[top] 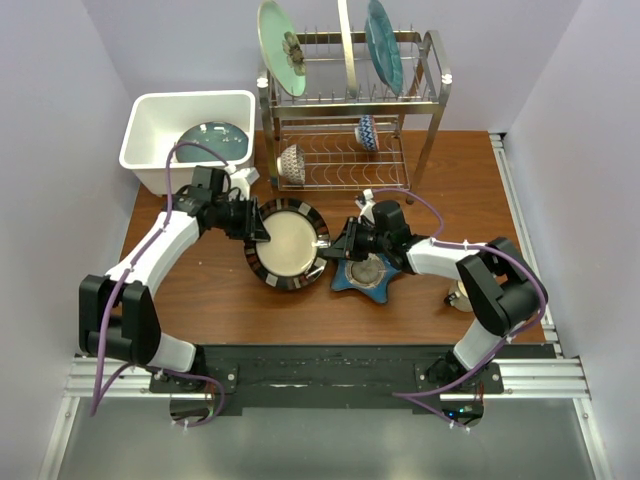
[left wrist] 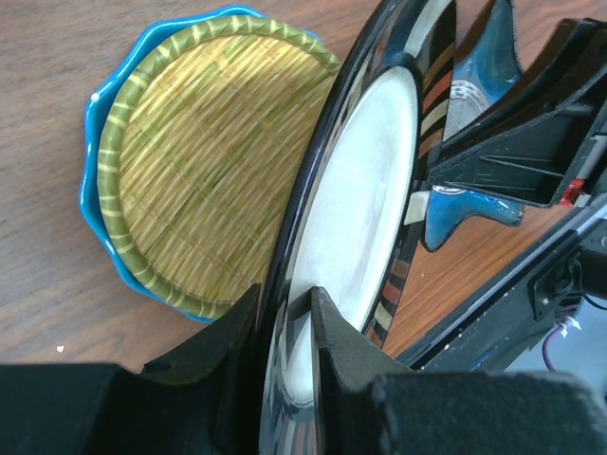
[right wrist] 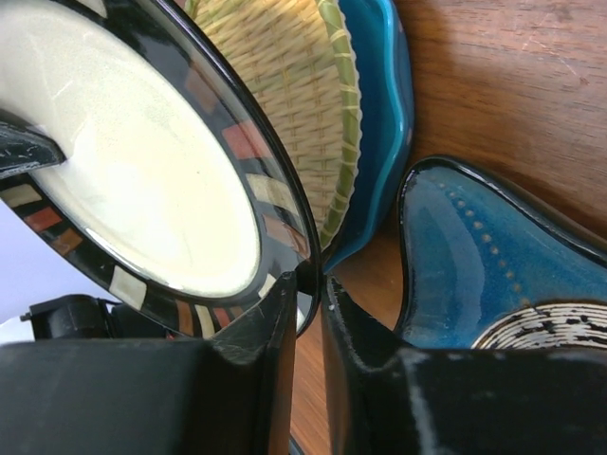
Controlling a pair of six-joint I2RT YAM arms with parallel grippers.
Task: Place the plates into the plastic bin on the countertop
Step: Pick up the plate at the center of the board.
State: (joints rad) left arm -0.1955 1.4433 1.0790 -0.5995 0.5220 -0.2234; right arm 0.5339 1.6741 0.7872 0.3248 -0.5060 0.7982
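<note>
Where the white bin (top: pixel 160 112) sits far left, teal plate (top: pixel 215 142) inside, left gripper (left wrist: pixel 283 299) pinched on the striped plate (top: pixel 288 243), seemingly lifted at centre, right gripper (right wrist: pixel 305 289) clamped on its right rim, star plate (top: pixel 378 278) just right.

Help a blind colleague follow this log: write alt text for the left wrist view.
The left gripper clamps the rim of a tilted black-striped, cream-centred plate. Behind it, a woven green tray sits in a blue scalloped dish.
</note>
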